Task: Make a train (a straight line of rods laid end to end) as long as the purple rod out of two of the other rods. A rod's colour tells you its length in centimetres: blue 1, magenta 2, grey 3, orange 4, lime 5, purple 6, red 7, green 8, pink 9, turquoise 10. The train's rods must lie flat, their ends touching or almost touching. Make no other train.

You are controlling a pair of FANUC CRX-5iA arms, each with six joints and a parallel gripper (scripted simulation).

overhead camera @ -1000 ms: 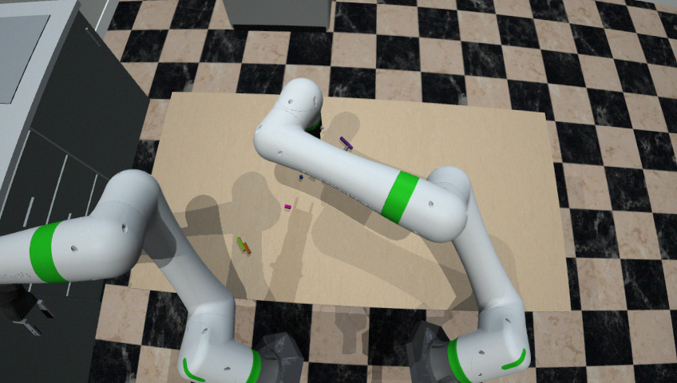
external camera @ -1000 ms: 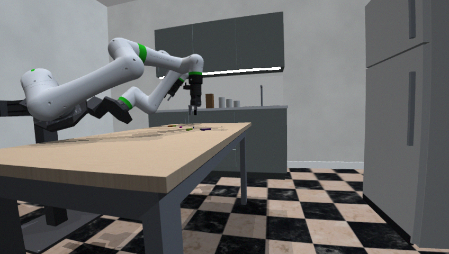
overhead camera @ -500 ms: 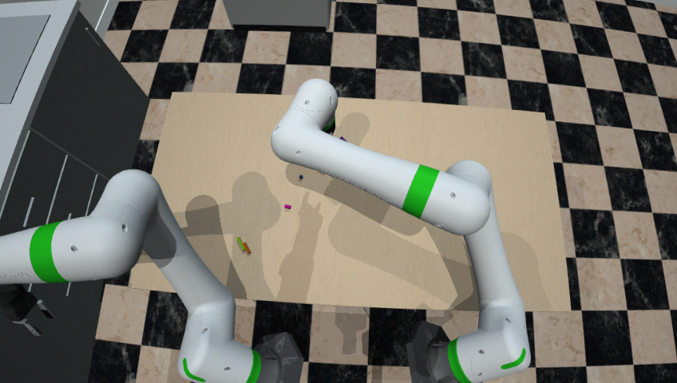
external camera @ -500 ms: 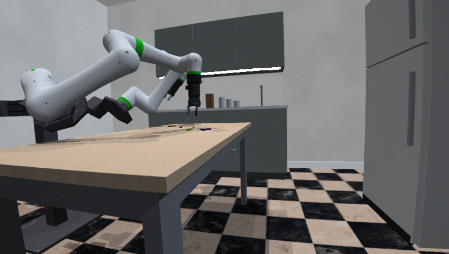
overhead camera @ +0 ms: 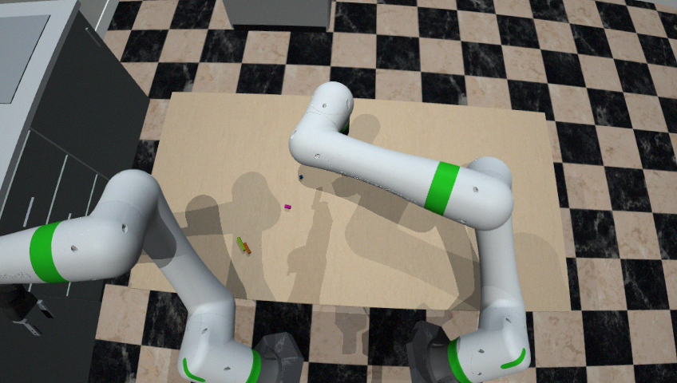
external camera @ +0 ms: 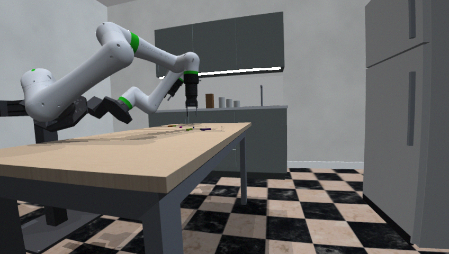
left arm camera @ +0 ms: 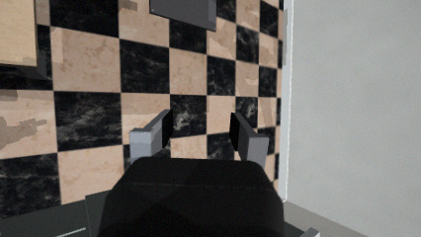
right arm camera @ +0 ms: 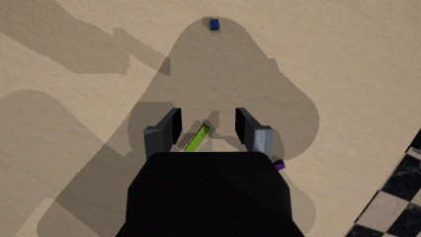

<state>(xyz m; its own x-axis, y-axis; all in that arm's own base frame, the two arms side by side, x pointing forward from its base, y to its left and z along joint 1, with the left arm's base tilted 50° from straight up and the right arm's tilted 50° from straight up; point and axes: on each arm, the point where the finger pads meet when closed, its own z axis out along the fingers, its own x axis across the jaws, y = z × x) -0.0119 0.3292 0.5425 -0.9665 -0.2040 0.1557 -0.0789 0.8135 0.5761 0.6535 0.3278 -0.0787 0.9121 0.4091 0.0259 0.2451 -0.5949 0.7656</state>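
Currently the right gripper [external camera: 191,115] [right arm camera: 209,118] hangs spread above the worktop [overhead camera: 213,128] [external camera: 110,160] [left arm camera: 17,35] [right arm camera: 356,74], a lime rod [external camera: 189,129] [right arm camera: 197,138] lying beneath it. The purple rod [external camera: 205,129] [right arm camera: 280,165] lies off past one finger, blue [overhead camera: 300,176] [external camera: 193,127] [right arm camera: 214,24] out ahead. Away from it lie magenta [overhead camera: 287,207] [external camera: 180,127] and orange [overhead camera: 247,248] [external camera: 170,126]. The left gripper [overhead camera: 39,317] [external camera: 168,97] [left arm camera: 202,122], spread too, hangs off the worktop.
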